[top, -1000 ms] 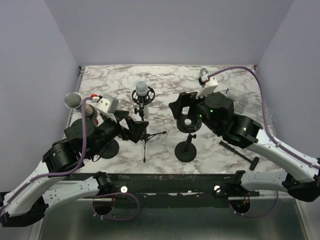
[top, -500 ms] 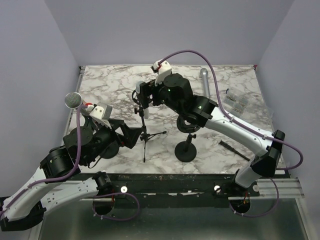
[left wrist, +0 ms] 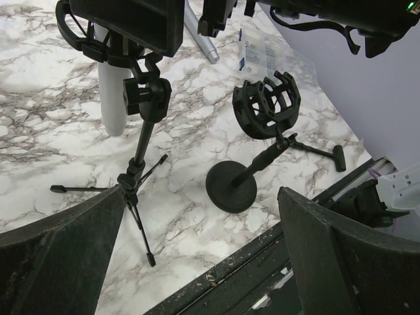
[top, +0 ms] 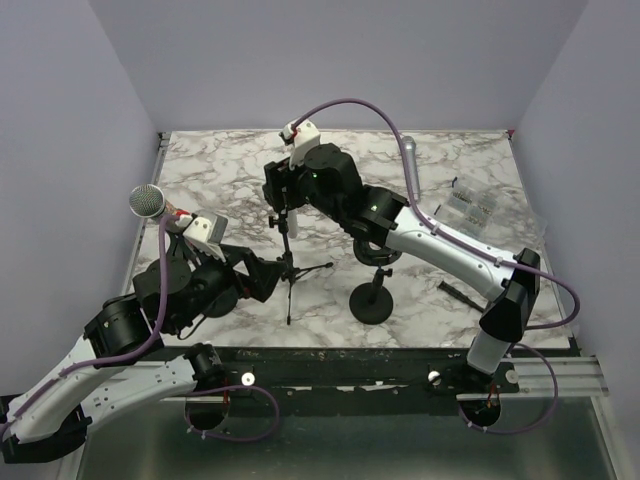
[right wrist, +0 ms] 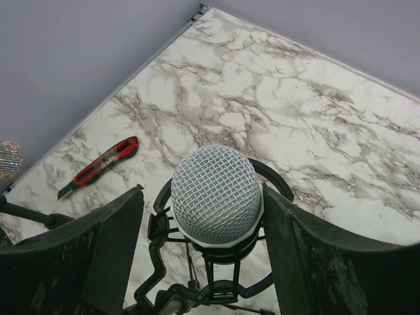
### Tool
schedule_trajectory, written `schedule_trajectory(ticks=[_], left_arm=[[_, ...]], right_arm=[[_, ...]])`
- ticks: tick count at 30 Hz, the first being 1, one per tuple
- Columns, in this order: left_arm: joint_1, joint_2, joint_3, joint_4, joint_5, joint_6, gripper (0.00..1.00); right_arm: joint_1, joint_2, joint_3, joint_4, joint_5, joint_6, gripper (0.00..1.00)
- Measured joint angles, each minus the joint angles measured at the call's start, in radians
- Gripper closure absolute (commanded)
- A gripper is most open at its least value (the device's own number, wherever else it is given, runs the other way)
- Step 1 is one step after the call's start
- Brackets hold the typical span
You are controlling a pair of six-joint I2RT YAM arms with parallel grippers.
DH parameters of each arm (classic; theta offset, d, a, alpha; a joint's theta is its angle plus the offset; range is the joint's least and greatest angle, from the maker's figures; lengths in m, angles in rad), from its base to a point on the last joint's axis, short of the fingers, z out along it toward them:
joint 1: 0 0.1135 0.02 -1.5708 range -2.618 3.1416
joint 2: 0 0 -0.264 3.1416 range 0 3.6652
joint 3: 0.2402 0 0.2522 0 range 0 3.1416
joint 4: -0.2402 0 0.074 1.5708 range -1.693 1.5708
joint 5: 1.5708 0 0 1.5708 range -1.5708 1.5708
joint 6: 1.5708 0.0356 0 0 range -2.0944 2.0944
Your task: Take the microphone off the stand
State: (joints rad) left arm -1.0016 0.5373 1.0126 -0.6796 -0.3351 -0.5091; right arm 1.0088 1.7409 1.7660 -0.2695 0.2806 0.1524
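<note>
The right gripper (right wrist: 202, 197) is open about three-quarters, one finger on each side of the round mesh head of the microphone (right wrist: 215, 195). There is a gap on one side. On the other side the finger is so near that I cannot tell if it touches. It is not squeezing the microphone. The microphone sits upright in the black ring on top of the tripod stand (top: 290, 275), near the middle of the marble table (top: 220, 160). The left gripper (left wrist: 202, 193) is wide open and holds nothing; it is high, just beside the tripod's top. Only the right wrist view shows the mesh head, because from above the gripper covers it. That view also shows a red knife (right wrist: 98, 167) lying on the table. The left wrist view shows the microphone's white body from the side, and the round-foot stand (left wrist: 266, 105) with nothing in its ring. The top view shows a grey microphone (top: 410, 165) lying at the back. A second ago the right arm was pulled back over the round-foot stand and its fingers were spread wide. Now it has reached across to the tripod and the fingers are closer together. The left arm has hardly moved.
</note>
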Motion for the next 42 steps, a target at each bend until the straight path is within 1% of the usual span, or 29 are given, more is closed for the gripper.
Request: schedule_trajectory(ticks=[4,8,13,15,20,26,28,30,32,34,35,39,42], left_arm=[[0.000,-0.007,-0.013,0.001,0.004,-0.001,0.03],[0.000,-0.015,-0.018,0.002,0.005,-0.002,0.03],[0.000,-0.017,-0.022,0.005,0.006,-0.002,0.03],[0.000,-0.017,-0.026,0.006,0.006,-0.002,0.03],[0.000,-0.016,-0.037,0.012,0.006,-0.004,0.03],[0.000,-0.004,-0.040,0.027,0.012,-0.013,0.03],[0.000,-0.003,-0.041,0.028,0.013,-0.014,0.03],[0.000,-0.003,-0.043,0.029,0.013,-0.015,0.03],[0.000,-0.003,-0.048,0.029,0.013,-0.016,0.03],[0.000,-0.003,-0.050,0.029,0.013,-0.016,0.03],[0.000,-0.003,-0.050,0.029,0.013,-0.016,0.03],[0.000,-0.003,-0.052,0.029,0.013,-0.016,0.03],[0.000,-0.003,-0.053,0.029,0.012,-0.016,0.03]], right_arm=[[0.000,0.014,0.000,0.000,0.006,-0.008,0.35],[0.000,0.019,0.000,0.003,0.022,-0.020,0.49],[0.000,0.020,0.008,0.003,0.031,-0.027,0.61],[0.000,0.022,0.032,-0.008,0.031,-0.031,0.63],[0.000,0.023,0.134,-0.016,0.031,-0.045,0.64],[0.000,0.022,0.260,-0.014,0.031,-0.064,0.66],[0.000,0.014,0.283,0.004,0.031,-0.072,0.72],[0.000,-0.005,0.287,0.034,0.036,-0.082,0.81],[0.000,-0.034,0.273,0.090,0.052,-0.096,0.92],[0.000,-0.084,0.219,0.183,0.085,-0.123,0.95],[0.000,-0.115,0.182,0.242,0.108,-0.141,0.98],[0.000,-0.252,-0.024,0.535,0.212,-0.237,0.99],[-0.014,-0.309,-0.117,0.721,0.282,-0.315,0.99]])
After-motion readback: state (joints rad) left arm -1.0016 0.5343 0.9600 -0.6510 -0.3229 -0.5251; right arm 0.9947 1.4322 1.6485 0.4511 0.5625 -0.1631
